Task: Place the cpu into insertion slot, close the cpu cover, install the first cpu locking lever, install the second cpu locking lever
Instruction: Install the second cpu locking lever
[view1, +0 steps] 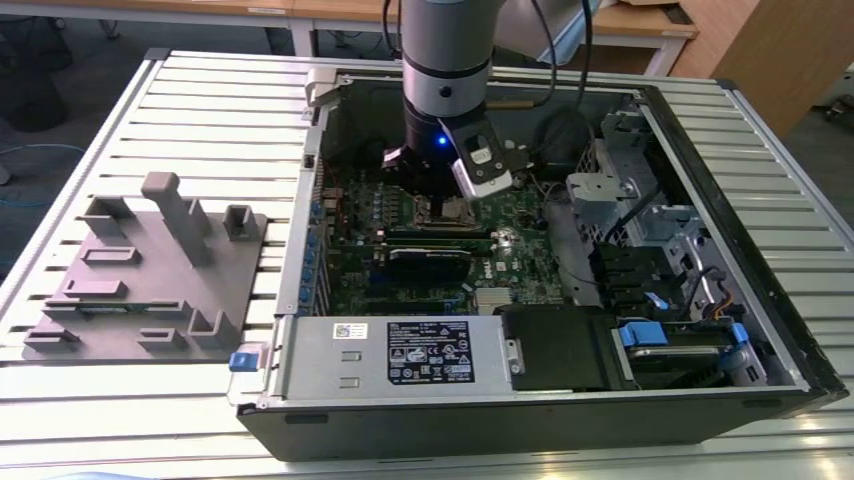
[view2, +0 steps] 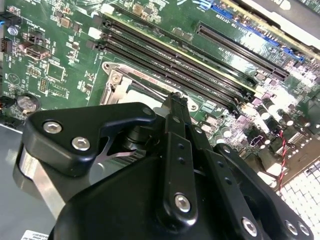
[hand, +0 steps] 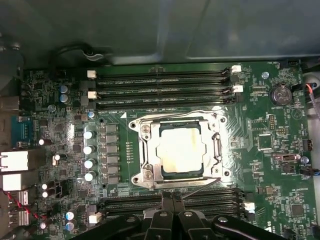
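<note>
A slatted pale metal desk (view1: 200, 90) carries an open computer case (view1: 534, 400) lying on its side, and beside it a grey moulded fixture block (view1: 147, 290).

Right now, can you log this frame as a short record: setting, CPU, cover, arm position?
setting: open black computer case lying on a slatted metal table, green motherboard exposed
cpu: small square silver-grey chip seated in the square socket
cover: silvery metal frame plate lying flat around the chip
arm: grey robot arm reaching down into the case, gripper beside the socket, over the long black memory slots
</note>
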